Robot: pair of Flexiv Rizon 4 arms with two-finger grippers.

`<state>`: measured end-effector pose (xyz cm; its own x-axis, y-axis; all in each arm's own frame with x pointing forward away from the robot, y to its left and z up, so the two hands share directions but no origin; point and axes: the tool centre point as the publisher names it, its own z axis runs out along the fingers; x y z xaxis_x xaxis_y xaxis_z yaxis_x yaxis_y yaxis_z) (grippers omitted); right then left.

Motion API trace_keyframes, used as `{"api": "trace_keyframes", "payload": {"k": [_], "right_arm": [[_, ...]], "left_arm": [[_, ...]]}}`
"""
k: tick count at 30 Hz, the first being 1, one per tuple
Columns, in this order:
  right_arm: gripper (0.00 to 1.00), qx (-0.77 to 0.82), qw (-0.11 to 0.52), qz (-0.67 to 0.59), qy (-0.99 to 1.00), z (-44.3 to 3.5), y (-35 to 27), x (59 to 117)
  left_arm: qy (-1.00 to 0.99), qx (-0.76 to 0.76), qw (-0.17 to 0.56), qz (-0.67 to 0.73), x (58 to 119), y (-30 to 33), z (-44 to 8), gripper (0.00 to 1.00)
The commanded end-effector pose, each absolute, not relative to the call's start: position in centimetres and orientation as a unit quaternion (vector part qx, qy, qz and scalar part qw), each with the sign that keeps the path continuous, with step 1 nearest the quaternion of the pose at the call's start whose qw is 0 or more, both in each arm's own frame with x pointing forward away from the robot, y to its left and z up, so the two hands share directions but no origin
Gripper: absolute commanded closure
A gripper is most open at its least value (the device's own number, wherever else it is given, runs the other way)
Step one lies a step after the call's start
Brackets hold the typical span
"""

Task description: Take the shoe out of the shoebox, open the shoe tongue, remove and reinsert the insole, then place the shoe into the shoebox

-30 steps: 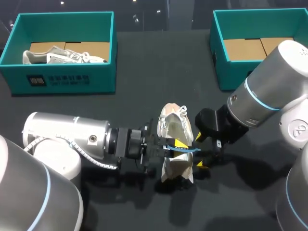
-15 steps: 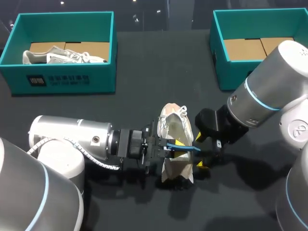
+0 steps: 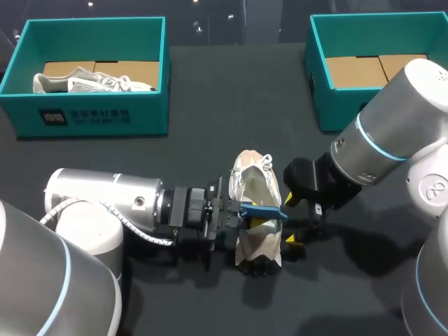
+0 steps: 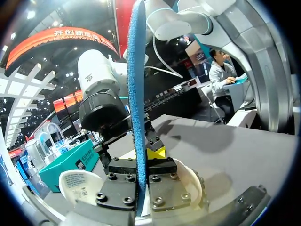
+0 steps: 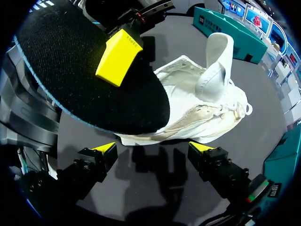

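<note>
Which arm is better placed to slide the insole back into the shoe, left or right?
Left. The left gripper is shut on the insole, just above the shoe opening. The right gripper is open beside the shoe, holding nothing.

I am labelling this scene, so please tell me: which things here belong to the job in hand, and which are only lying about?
Job in hand:
white shoe
blue insole, gripped by the left end effector
right end effector, open beside the shoe
empty shoebox, probably

Lying about:
second shoebox
other shoe inside it
</note>
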<state>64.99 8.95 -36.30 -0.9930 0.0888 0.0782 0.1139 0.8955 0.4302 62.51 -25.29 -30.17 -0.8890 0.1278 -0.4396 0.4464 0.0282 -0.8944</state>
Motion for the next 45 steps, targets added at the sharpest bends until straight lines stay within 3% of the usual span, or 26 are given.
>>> {"api": "trace_keyframes", "payload": {"k": [1,35,36,37,40,45], "right_arm": [[0.0,-0.053,0.026,-0.221,-0.973,-36.3,9.0,64.8],[0.0,-0.053,0.026,-0.221,-0.973,-36.3,9.0,64.8],[0.0,-0.053,0.026,-0.221,-0.973,-36.3,9.0,64.8],[0.0,-0.053,0.026,-0.221,-0.973,-36.3,9.0,64.8],[0.0,-0.053,0.026,-0.221,-0.973,-36.3,9.0,64.8],[0.0,-0.053,0.026,-0.221,-0.973,-36.3,9.0,64.8]], "left_arm": [[0.706,0.202,0.119,-0.668,62.8,-25.0,-30.8,1.0],[0.73,0.199,0.158,-0.634,65.8,-24.8,-34.3,1.0],[0.73,0.199,0.158,-0.635,65.8,-24.8,-34.1,0.94],[0.73,0.198,0.158,-0.635,65.7,-24.7,-34.0,0.82],[0.728,0.195,0.158,-0.638,65.3,-24.6,-33.4,0.69],[0.726,0.196,0.163,-0.639,64.6,-24.6,-32.3,0.66]]}}
